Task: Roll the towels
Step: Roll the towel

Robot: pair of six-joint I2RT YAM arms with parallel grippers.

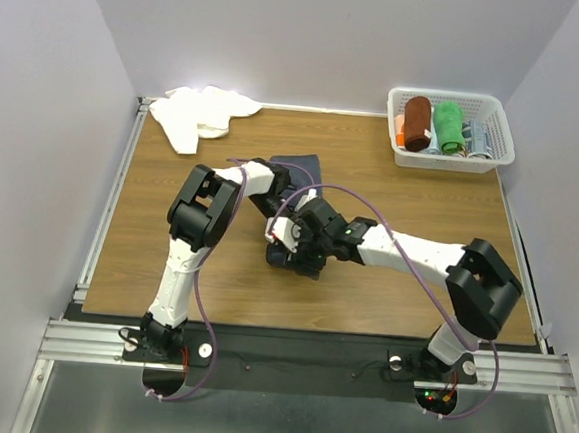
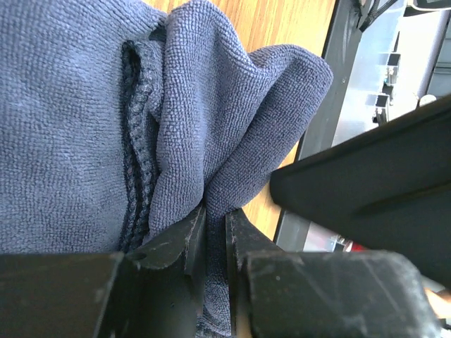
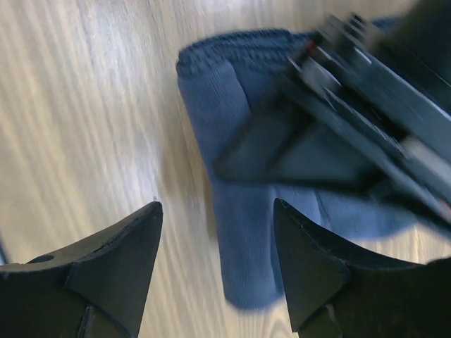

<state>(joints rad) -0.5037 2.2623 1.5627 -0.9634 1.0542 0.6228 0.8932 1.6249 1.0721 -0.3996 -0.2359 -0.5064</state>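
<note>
The dark blue-grey towel (image 1: 302, 165) lies in the middle of the table, mostly covered by both grippers. In the left wrist view my left gripper (image 2: 216, 213) is shut on a bunched fold of this towel (image 2: 70, 127). In the right wrist view my right gripper (image 3: 217, 205) is open just above the wood. The narrow rolled end of the towel (image 3: 243, 246) lies between its fingers without touching them, and the left gripper (image 3: 338, 120) shows as a dark blur just beyond. The white towel (image 1: 202, 112) lies crumpled at the far left corner.
A white basket (image 1: 488, 164) at the far right holds a rust-brown roll (image 1: 416, 122), a green roll (image 1: 449, 127) and other items. A metal rail (image 1: 110, 197) runs along the table's left edge. Purple cables loop over both arms.
</note>
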